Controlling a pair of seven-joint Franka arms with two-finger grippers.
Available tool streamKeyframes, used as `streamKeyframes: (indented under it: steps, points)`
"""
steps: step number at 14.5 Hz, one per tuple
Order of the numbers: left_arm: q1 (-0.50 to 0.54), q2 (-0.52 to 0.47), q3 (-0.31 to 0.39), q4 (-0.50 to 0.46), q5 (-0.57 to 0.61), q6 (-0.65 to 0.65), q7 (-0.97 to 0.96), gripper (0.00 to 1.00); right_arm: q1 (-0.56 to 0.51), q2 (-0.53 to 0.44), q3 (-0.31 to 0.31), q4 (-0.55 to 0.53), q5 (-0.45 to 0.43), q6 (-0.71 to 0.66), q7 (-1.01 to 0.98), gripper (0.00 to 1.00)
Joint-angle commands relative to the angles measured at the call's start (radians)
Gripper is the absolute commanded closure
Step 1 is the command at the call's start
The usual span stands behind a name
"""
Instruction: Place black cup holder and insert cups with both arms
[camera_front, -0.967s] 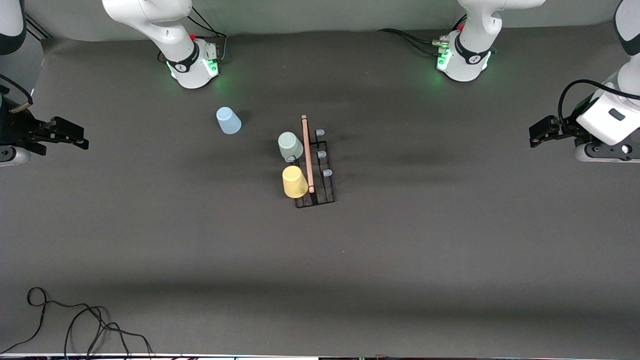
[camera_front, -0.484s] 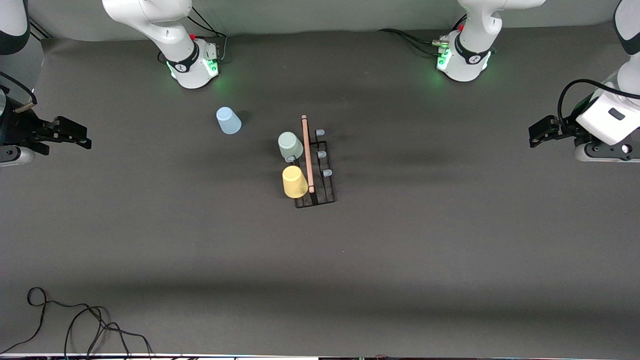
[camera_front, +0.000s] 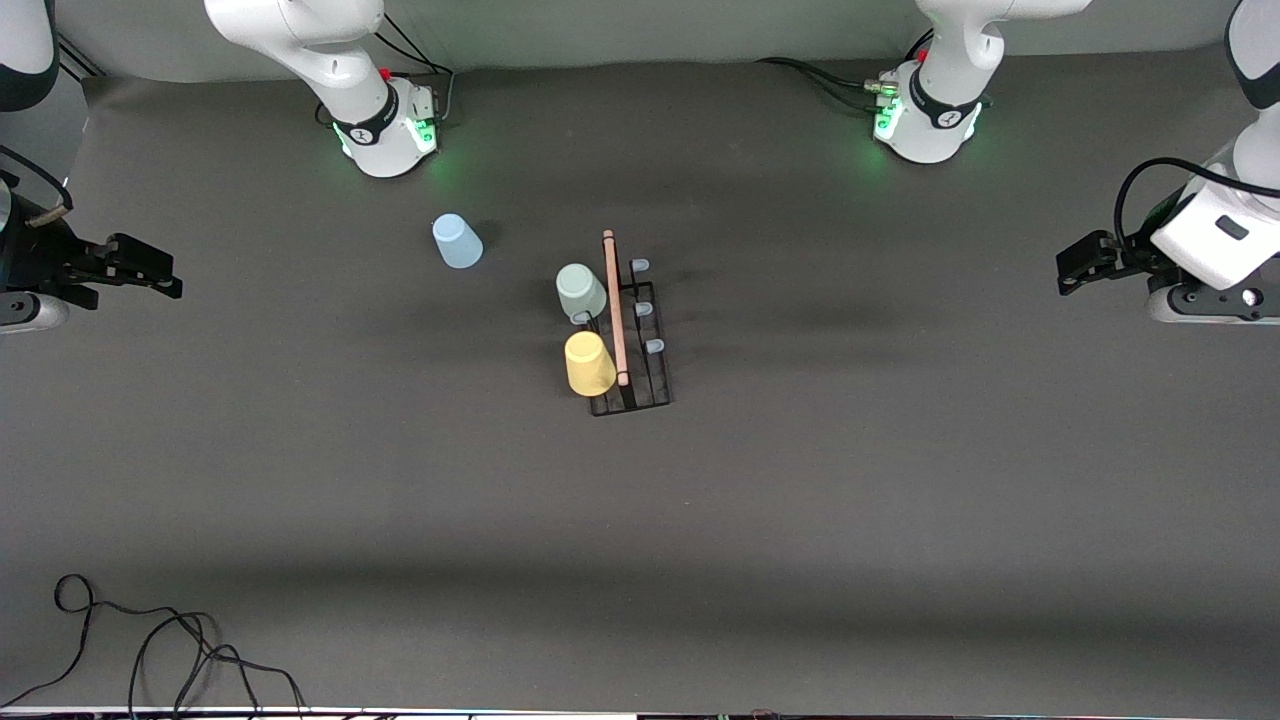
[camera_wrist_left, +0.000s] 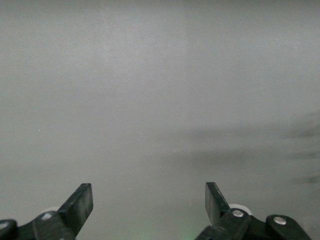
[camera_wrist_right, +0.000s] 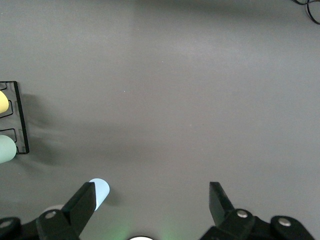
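Observation:
The black cup holder (camera_front: 640, 385) stands mid-table with its wooden rod handle (camera_front: 614, 305) on top. The pale green cup (camera_front: 580, 291) and the yellow cup (camera_front: 589, 363) sit on its prongs on the side toward the right arm's end. Three prongs (camera_front: 644, 309) on its other side are bare. The light blue cup (camera_front: 456, 241) stands upside down on the table, apart from the rack, near the right arm's base. My right gripper (camera_front: 165, 275) is open and empty at the right arm's end; its wrist view shows the gripper (camera_wrist_right: 150, 200), the blue cup (camera_wrist_right: 100, 190) and the rack's edge (camera_wrist_right: 15, 117). My left gripper (camera_front: 1068, 270) is open and empty at the left arm's end, over bare table in its wrist view (camera_wrist_left: 149, 200).
The dark grey table cover (camera_front: 640, 520) spreads all round the rack. A loose black cable (camera_front: 150, 650) lies at the table's front corner on the right arm's end. The arm bases (camera_front: 385, 120) (camera_front: 930, 110) glow green along the table's edge farthest from the front camera.
My right gripper has shifted very slightly toward the table's middle. The cups, the rack and the left arm have not visibly moved.

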Motion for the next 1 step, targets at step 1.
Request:
streamKeyframes:
  steps: [1]
  points:
    - [-0.008,-0.016,0.001,0.000,0.017,-0.009,-0.019,0.00,-0.004,-0.026,0.008,-0.028,-0.021,0.019,0.023,0.00]
